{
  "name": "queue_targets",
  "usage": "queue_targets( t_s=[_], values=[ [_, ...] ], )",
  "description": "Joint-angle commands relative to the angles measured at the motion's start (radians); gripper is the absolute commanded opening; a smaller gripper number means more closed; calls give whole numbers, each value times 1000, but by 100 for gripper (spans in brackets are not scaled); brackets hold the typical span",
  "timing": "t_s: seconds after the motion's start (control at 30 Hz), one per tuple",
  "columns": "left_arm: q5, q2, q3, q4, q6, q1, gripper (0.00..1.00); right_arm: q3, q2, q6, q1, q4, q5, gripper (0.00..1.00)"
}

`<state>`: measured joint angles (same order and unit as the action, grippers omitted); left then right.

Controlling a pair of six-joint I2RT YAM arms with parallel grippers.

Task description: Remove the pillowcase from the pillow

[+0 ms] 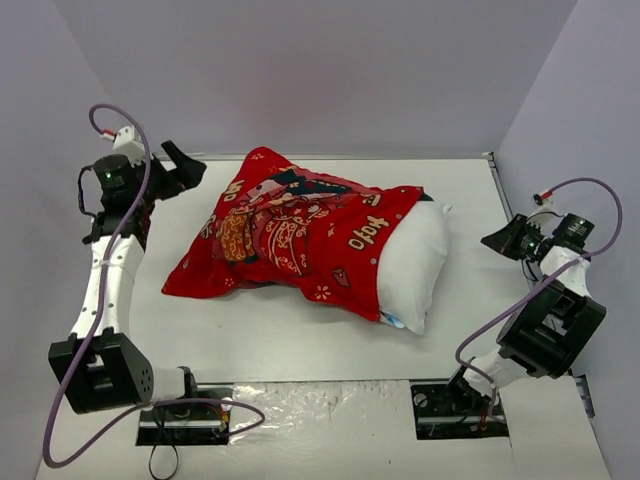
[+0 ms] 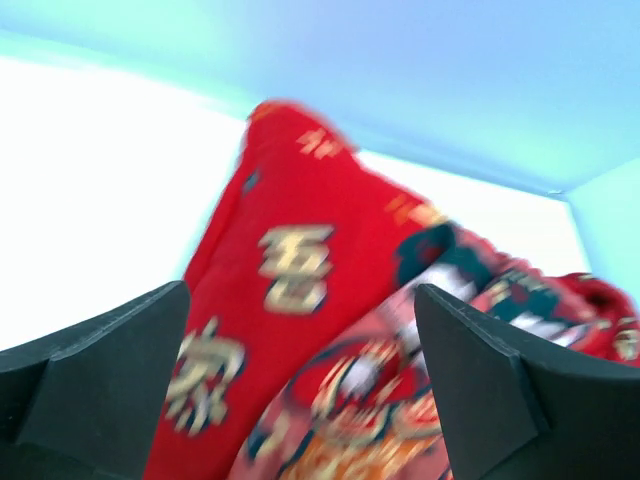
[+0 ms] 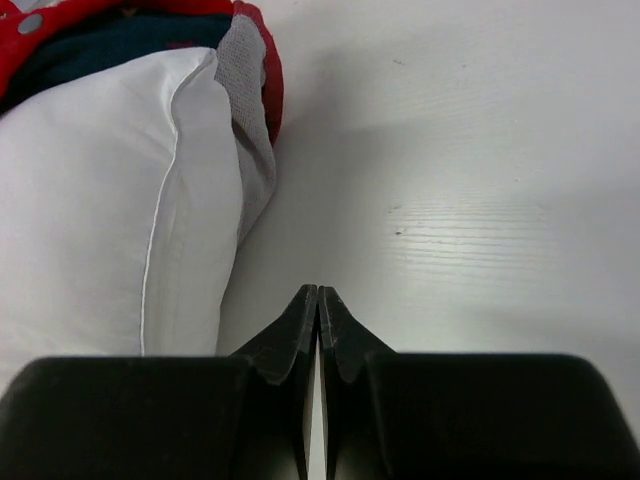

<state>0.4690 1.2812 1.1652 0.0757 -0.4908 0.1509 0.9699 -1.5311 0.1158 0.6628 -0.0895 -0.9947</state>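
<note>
The red printed pillowcase lies crumpled across the middle of the table and covers the left part of the pillow. The plain white pillow sticks out of its right end, with a small blue tag at the near edge. My left gripper is open, just left of the pillowcase's far left corner. In the left wrist view the blurred pillowcase fills the space beyond the wide-apart fingers. My right gripper is shut on nothing, low over the table right of the pillow; the pillowcase's hem shows at the top.
Grey walls enclose the white table on the left, back and right. The arm bases stand on plates at the near edge. Purple cables loop round both arms.
</note>
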Motion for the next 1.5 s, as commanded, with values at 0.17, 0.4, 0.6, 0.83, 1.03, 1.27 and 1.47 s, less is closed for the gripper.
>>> queue_targets(
  t_s=[0.17,0.4,0.6,0.83,1.03,1.27,1.47],
  values=[
    [126,245,229,-34,18,-13,94,98,25,-22,-189,-111,-7,58],
    [223,541,409,-57,-26,-20,94,96,46,-307,-334,-49,152,100],
    [338,713,468,-257,-184,-56,94,49,32,-360,-371,14,148,100],
    [402,825,490,-340,-287,-137,96,24,-144,-196,-443,79,-183,91],
    [404,822,433,-467,-402,-126,45,111,-254,-199,-499,79,-183,12],
    [370,702,312,-519,-457,-18,6,142,-150,-170,-447,76,-136,0],
    [367,601,142,-622,-537,94,2,167,-104,-67,-284,-17,-171,0]
  ],
)
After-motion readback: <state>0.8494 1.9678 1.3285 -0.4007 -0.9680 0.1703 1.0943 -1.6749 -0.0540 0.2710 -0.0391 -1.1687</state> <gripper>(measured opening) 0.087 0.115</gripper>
